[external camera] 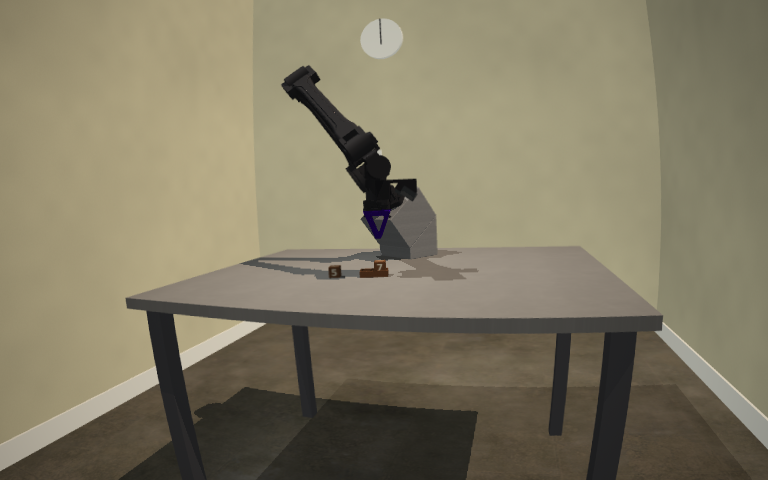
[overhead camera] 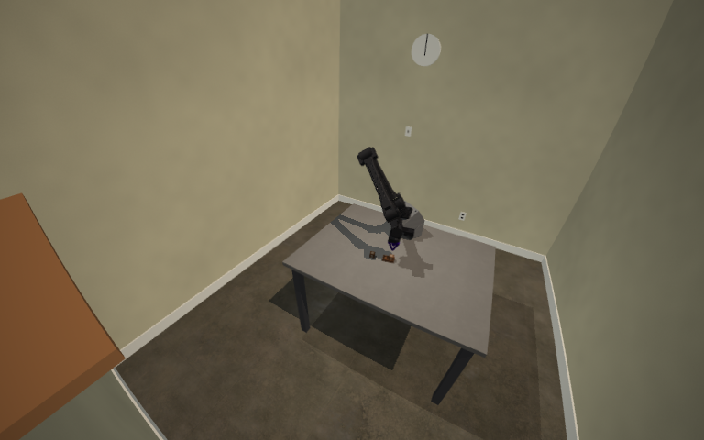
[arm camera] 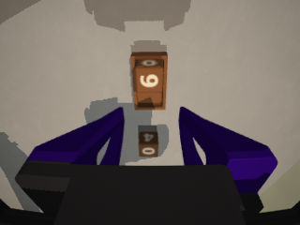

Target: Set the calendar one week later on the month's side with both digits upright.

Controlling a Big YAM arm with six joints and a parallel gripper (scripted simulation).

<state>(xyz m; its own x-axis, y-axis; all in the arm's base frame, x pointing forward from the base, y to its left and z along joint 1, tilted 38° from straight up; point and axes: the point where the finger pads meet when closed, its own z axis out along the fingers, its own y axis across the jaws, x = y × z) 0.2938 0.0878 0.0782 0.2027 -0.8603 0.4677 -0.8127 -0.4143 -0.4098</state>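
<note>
A small brown tray lies flat on the grey table. One number cube stands in the tray's right half; it shows 7 to the exterior view and 9 to the wrist view. The second cube stands loose on the table left of the tray, showing 5 to the exterior view and 0 to the wrist view. My gripper hangs above the tray, clear of both cubes. Its purple fingers stand partly apart with nothing between them.
The arm's grey base stands just behind the tray. The table's left edge is some way off. A clock hangs on the back wall.
</note>
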